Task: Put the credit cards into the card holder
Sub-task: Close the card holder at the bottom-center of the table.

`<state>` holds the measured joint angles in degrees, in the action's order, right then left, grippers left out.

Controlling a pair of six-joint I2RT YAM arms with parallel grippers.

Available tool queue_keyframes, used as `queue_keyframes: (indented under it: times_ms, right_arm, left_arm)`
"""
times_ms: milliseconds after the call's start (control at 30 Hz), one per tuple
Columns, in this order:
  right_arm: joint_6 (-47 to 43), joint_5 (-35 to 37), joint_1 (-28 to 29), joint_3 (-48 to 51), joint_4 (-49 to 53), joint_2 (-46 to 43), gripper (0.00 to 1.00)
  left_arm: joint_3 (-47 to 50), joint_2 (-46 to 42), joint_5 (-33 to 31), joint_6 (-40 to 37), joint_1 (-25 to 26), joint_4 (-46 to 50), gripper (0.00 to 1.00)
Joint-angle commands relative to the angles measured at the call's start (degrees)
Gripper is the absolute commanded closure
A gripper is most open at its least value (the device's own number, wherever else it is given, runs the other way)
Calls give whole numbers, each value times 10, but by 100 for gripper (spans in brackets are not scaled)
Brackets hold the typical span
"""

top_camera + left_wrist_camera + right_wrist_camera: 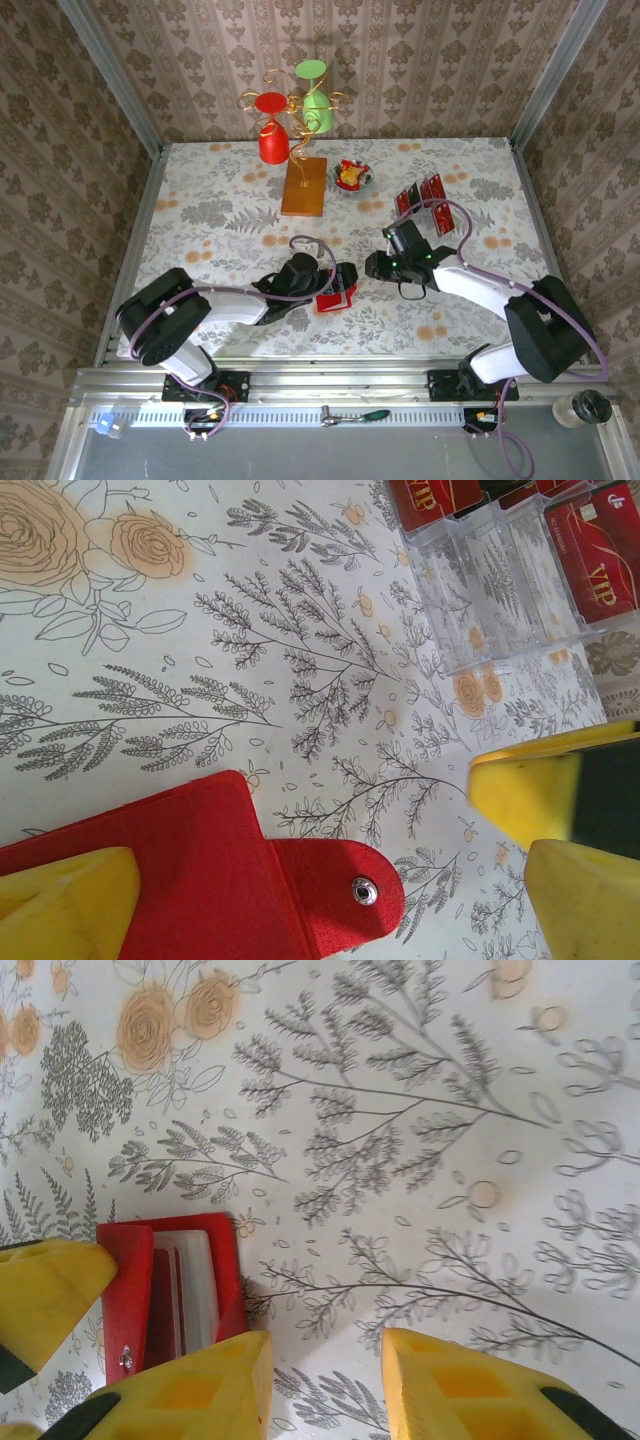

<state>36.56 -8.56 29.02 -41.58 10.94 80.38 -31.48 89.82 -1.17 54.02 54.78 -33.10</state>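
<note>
The red card holder (334, 298) lies on the flowered cloth near the front middle. In the right wrist view the card holder (225, 1270) gapes and shows pale inner sleeves. Its snap flap (340, 880) lies flat between the wide-apart fingers of my open left gripper (330, 885), which hovers over it (338, 284). My right gripper (370, 266) is just right of the holder, open (325, 1350), with only bare cloth between its yellow fingers (200, 1390). Red credit cards (425, 196) stand in a clear rack behind the right arm, and the cards (600, 560) read VIP.
At the back stand an orange wooden slab (304, 186) with a gold wire tree holding a red cup (273, 140) and a green cup (318, 108). A small bowl of sweets (352, 176) sits beside it. Walls close in the table on three sides.
</note>
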Motion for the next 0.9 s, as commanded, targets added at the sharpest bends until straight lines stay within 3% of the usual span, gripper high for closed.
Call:
queue_keyframes:
  times_ms: [0, 300, 467, 700, 867]
  right_arm:
    - [-5, 2, -6, 16, 36, -38, 66]
    - [3, -31, 5, 14, 55, -106, 69]
    - [10, -17, 62, -24, 73, -107, 70]
    - [3, 8, 165, -121, 88, -27, 71]
    - [-6, 9, 218, -201, 94, 72, 72]
  left_arm:
    - [4, 5, -6, 4, 2, -13, 0]
    - [-28, -41, 31, -23, -35, 40, 0]
    - [-35, -73, 54, -39, -70, 69, 0]
    - [-6, -171, 47, -59, -133, 139, 0]
    - [22, -289, 15, -69, -205, 264, 0]
